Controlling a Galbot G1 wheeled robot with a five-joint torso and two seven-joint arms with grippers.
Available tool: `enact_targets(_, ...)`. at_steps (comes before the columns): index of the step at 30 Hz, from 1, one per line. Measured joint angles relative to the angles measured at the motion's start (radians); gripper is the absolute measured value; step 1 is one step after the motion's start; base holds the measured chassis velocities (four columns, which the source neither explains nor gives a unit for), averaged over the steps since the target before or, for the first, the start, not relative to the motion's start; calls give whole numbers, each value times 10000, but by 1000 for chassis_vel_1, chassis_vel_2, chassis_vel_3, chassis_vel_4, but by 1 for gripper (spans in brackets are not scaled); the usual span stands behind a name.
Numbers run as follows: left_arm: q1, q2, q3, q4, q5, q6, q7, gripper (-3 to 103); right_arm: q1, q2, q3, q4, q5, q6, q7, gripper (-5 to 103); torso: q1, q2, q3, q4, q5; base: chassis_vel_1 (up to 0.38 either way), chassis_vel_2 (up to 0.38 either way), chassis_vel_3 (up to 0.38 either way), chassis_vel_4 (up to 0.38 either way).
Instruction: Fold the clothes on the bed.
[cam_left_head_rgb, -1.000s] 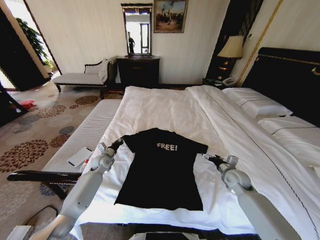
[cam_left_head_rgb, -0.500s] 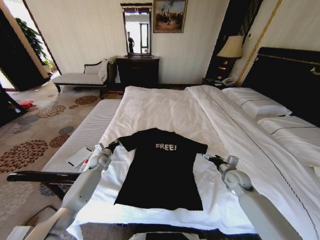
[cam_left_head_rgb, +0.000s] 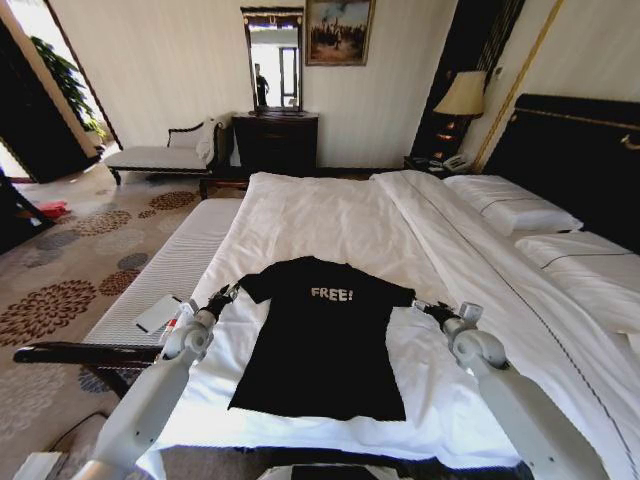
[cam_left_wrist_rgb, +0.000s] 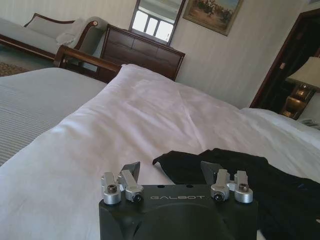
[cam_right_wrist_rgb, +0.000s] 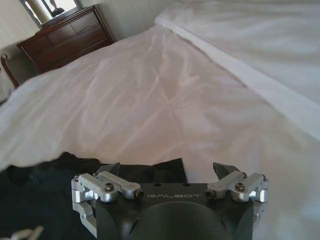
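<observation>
bedding came first: the bed (cam_left_head_rgb: 330, 215) spread its white duvet across most of the head view, with white pillows (cam_left_head_rgb: 510, 208) stacked against the dark headboard (cam_left_head_rgb: 575, 150) on the right. a dark dresser (cam_left_head_rgb: 275, 140) with a mirror stood against the far wall, and a lamp (cam_left_head_rgb: 462, 95) glowed beside the headboard. a striped bench (cam_left_head_rgb: 165, 275) ran along the bed's left edge.

the clothes (cam_left_head_rgb: 322, 335), a black t-shirt with white "free!" on the chest, lay flat on the duvet near the foot of the bed, collar toward the far wall.

the left gripper (cam_left_head_rgb: 224, 296) sat just beside the shirt's left sleeve; in its wrist view the left gripper (cam_left_wrist_rgb: 170, 167) had its jaws spread wide with nothing between them, the sleeve edge just ahead. the right gripper (cam_left_head_rgb: 428, 306) sat just off the right sleeve; seen from its wrist, the right gripper (cam_right_wrist_rgb: 169, 170) was likewise wide apart and empty, the sleeve corner lying between the tips.
</observation>
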Motion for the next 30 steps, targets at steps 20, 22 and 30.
enact_targets(20, 321, 69, 644, -1214, 267, 151, -432, 100, 2316, -215, 152, -2757, 3547, -2862, 1556, 100, 0, 0, 0, -4, 1, 0, 0, 0, 0)
enact_targets(22, 340, 89, 666, -1285, 267, 166, -473, 100, 2597, -91, 74, -3077, 3405, -2844, 1462, 100, 1, 0, 0, -4, 1, 0, 0, 0, 0)
enact_targets(30, 340, 144, 703, -1331, 273, 198, -556, 100, 3000, 214, -21, -3572, 3122, -2791, 1335, 100, 1, 0, 0, -2, 0, 0, 0, 0, 0)
